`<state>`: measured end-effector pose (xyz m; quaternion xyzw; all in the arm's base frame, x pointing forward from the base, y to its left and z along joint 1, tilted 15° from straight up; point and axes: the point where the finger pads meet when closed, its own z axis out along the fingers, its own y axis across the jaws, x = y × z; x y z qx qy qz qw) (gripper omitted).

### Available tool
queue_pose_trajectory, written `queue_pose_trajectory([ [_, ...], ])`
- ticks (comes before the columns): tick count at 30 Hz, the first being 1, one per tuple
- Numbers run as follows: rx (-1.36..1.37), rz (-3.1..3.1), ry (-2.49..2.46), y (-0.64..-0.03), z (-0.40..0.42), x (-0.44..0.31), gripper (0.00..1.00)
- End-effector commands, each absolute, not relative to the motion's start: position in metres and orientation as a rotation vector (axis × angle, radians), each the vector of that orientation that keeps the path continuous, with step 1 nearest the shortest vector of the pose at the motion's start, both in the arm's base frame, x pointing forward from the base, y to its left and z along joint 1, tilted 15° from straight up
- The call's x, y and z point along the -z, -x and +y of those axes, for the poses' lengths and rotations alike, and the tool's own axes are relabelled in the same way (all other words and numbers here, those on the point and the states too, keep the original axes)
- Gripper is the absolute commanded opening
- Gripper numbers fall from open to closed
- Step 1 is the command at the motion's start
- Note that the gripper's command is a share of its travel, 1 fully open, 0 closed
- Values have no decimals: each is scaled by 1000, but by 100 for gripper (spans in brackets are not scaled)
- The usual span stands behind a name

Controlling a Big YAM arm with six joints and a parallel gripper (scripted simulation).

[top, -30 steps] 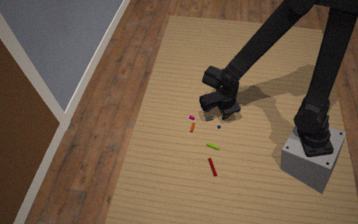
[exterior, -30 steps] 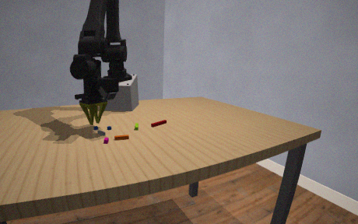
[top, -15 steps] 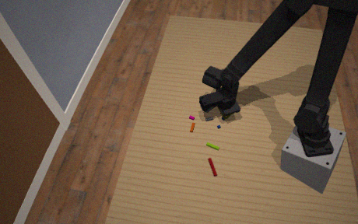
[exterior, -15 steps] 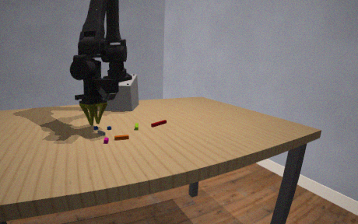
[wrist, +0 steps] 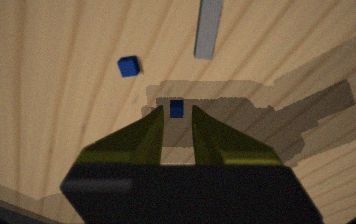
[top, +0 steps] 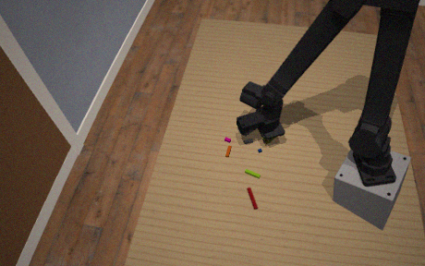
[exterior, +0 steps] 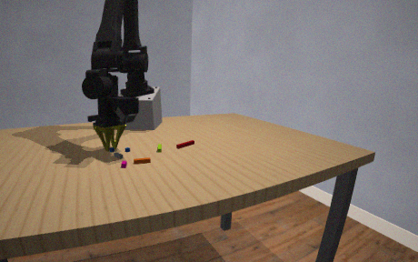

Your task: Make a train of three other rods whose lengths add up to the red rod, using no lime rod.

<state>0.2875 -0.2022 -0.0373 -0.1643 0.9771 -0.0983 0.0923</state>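
So the gripper [top: 269, 139] [exterior: 110, 149] [wrist: 177, 112] is part-open and empty, fingertips straddling one blue rod [exterior: 112, 149] [wrist: 176, 109] on the table, probably lined up to grab it. Makes sense imo: blue plus magenta rod [top: 227, 139] [exterior: 124, 164] plus orange rod [top: 228, 151] [exterior: 142, 160], lying apart near the grey rod [top: 248, 141] [exterior: 118, 156] [wrist: 207, 30], matches red rod [top: 251, 199] [exterior: 185, 144], so grey probably stays out

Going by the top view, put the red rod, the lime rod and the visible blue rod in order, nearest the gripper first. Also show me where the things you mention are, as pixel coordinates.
1. Blue rod [top: 260, 151] [exterior: 127, 149] [wrist: 128, 66]: just below-left of the gripper [top: 269, 139] [exterior: 111, 148] [wrist: 177, 112] in the picture.
2. Lime rod [top: 252, 174] [exterior: 159, 147]: further down.
3. Red rod [top: 252, 198] [exterior: 185, 145]: lowest in the picture.
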Motion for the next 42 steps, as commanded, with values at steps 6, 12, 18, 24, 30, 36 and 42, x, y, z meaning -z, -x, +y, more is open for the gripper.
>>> queue_pose_trajectory([
  [6,305,2888,480,-295,-209,37,24],
  [12,310,2884,479,-296,-209,36,24],
  [18,310,2884,479,-296,-209,36,24],
  [24,310,2884,479,-296,-209,36,24],
  [30,310,2884,479,-296,-209,36,24],
  [36,310,2884,479,-296,-209,36,24],
  [42,310,2884,479,-296,-209,36,4],
])
